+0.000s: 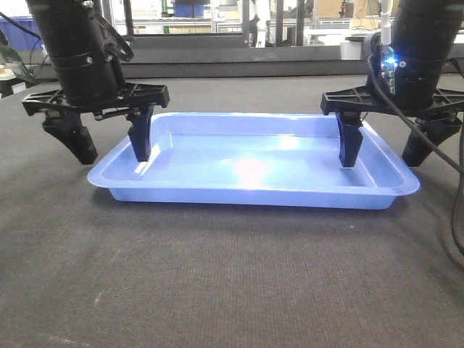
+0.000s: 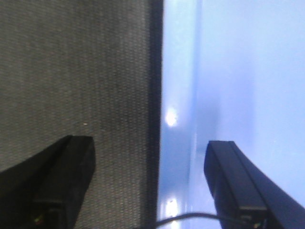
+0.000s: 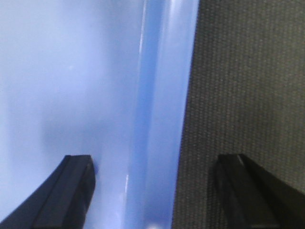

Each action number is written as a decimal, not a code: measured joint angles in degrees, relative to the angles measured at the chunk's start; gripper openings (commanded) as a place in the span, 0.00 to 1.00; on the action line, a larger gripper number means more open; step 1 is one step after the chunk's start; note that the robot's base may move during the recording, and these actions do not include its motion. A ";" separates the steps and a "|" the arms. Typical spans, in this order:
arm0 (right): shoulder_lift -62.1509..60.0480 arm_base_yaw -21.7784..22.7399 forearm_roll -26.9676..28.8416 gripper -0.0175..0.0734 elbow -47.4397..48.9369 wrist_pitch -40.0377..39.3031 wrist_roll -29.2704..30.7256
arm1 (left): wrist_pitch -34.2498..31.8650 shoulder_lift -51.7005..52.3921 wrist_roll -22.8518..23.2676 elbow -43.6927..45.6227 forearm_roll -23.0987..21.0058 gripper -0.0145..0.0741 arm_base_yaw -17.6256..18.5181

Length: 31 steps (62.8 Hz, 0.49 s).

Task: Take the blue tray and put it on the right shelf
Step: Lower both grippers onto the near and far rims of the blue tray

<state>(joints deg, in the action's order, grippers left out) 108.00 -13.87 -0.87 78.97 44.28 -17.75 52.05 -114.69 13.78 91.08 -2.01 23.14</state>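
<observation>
Blue tray (image 1: 254, 163) lies flat near the middle of the dark woven surface (image 1: 217, 283), long side toward me, its short ends out to either side, and that layout is why I have an arm at each end: it looks too wide and too shallow for a one-sided lift, which would likely let it tip or flex. My left gripper (image 1: 114, 154) is spread open over the tray's left end and my right gripper (image 1: 381, 159) is spread open over its right end; neither has anything clamped. Each one straddles the flared rim (image 2: 178, 119), so closing should pinch the tray wall from both faces. On each side the inner finger (image 1: 141, 138) reaches down inside the tray, close to the wall, while the outer finger (image 1: 72, 141) hangs over bare surface just beyond the rim. I cannot tell whether the inner tips touch the tray floor. As I judge it, closing both grippers together comes next. No right shelf shows in these views.
</observation>
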 measured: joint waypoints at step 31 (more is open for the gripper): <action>0.00 0.00 0.87 0.25 0.19 -0.03 -0.57 | -0.99 -0.37 0.09 0.00 -1.59 0.12 0.22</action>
<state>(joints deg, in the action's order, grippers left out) 108.00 -13.87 0.00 79.17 44.25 -18.32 51.06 -115.07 13.87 91.08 -3.60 23.36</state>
